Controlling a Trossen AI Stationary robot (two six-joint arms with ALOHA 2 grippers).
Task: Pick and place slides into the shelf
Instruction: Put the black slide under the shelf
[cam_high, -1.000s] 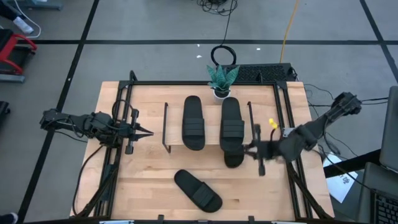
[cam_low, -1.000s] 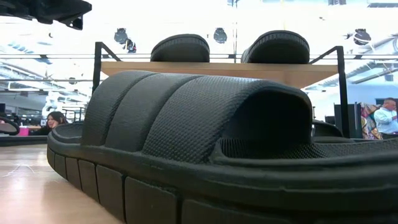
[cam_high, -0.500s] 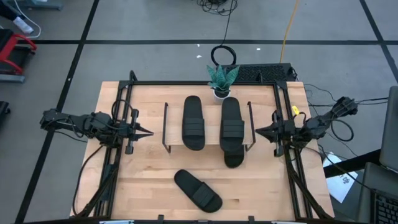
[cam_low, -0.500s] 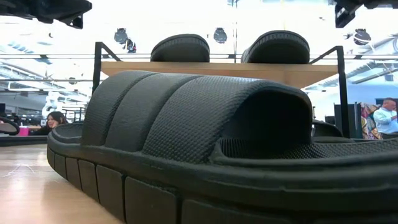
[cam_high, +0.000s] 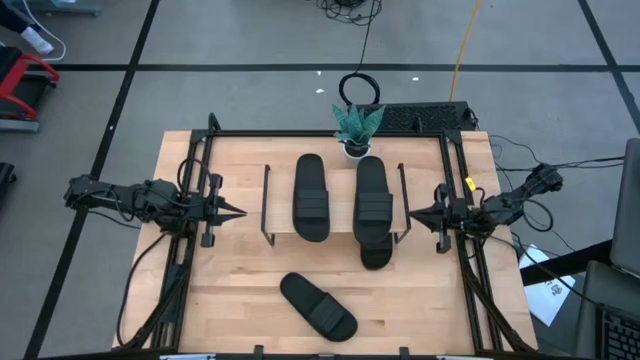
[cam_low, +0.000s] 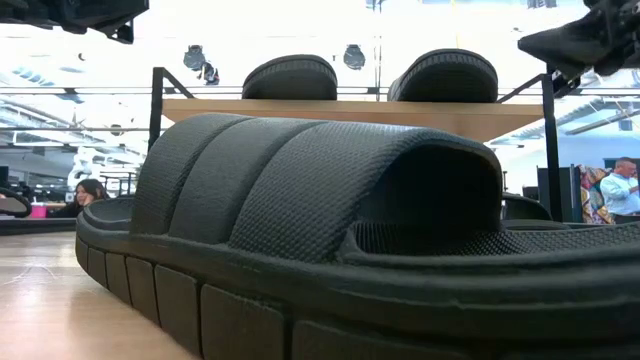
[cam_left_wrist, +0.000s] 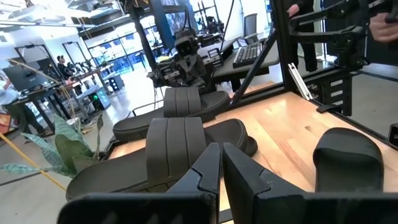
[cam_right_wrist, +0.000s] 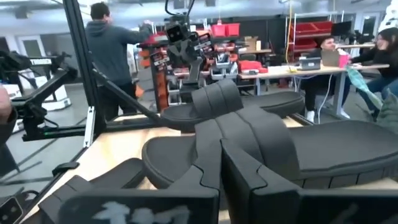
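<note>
Across the middle of the high view, two slides (cam_high: 311, 197) lie side by side on the shelf (cam_high: 335, 232), a third loose on the surface (cam_high: 240, 290) at lower centre. Left pincer (cam_high: 238, 212) and right pincer (cam_high: 412, 212) flank the shelf, both closed, empty. Low view: that loose slide (cam_low: 300, 240) fills the frame, presumably awaiting pickup.

The left arm stretches in level from the table's left edge, its left gripper (cam_high: 238, 212) pointing inward toward the middle, fingers (cam_left_wrist: 208, 163) pressed together to a tip. The right arm mirrors it from the right edge, bent at the elbow, with the right gripper (cam_high: 413, 213) aimed inward; its fingers (cam_right_wrist: 210, 163) look closed, as far as the wrist view shows.
</note>
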